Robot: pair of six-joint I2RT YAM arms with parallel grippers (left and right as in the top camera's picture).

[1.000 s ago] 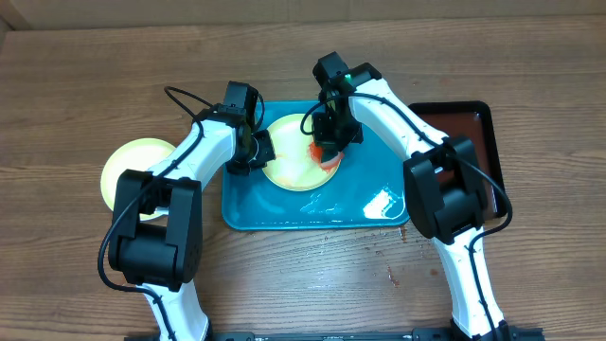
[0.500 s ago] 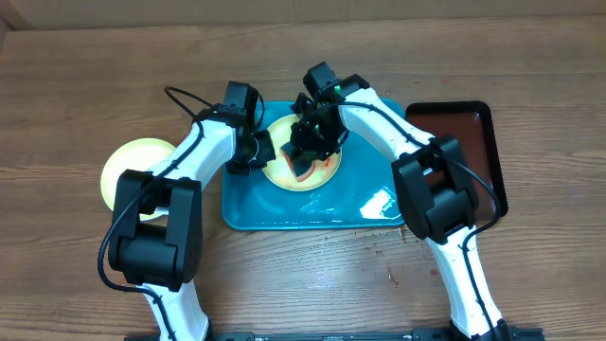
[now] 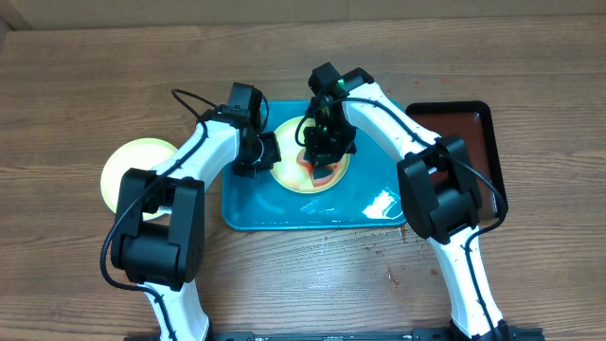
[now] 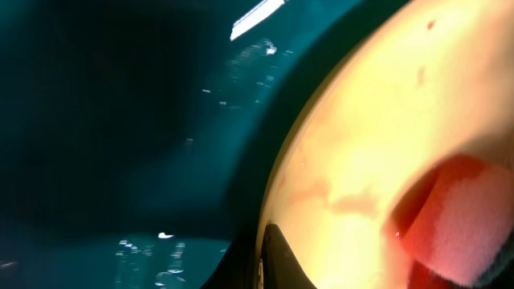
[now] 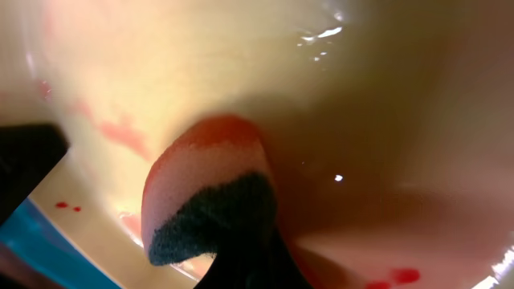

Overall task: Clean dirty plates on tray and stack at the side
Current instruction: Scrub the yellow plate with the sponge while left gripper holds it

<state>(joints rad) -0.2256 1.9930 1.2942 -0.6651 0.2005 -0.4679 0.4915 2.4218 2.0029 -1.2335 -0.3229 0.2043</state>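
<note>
A pale yellow-green-rimmed plate [image 3: 295, 173] lies on the teal tray [image 3: 284, 216], with faint red smears [image 5: 120, 132] on its whitish face [image 4: 377, 144]. My left gripper [image 3: 268, 152] is shut on the plate's left rim, one dark finger [image 4: 281, 258] lying over the edge. My right gripper [image 3: 325, 159] is shut on a red sponge with a dark scrub side [image 5: 210, 210] and presses it onto the plate's middle. The sponge [image 4: 458, 217] also shows in the left wrist view. A second yellow-green plate [image 3: 121, 169] rests on the table at the left.
A smaller black-rimmed dark reddish tray [image 3: 471, 133] sits on the table to the right of the teal tray. Wet glints [image 3: 379, 201] show on the teal tray's near right part. Both arms cross above the tray's far half.
The right gripper swept the sponge left across the plate, then back toward its middle. The left gripper and the plate shifted slightly right.
</note>
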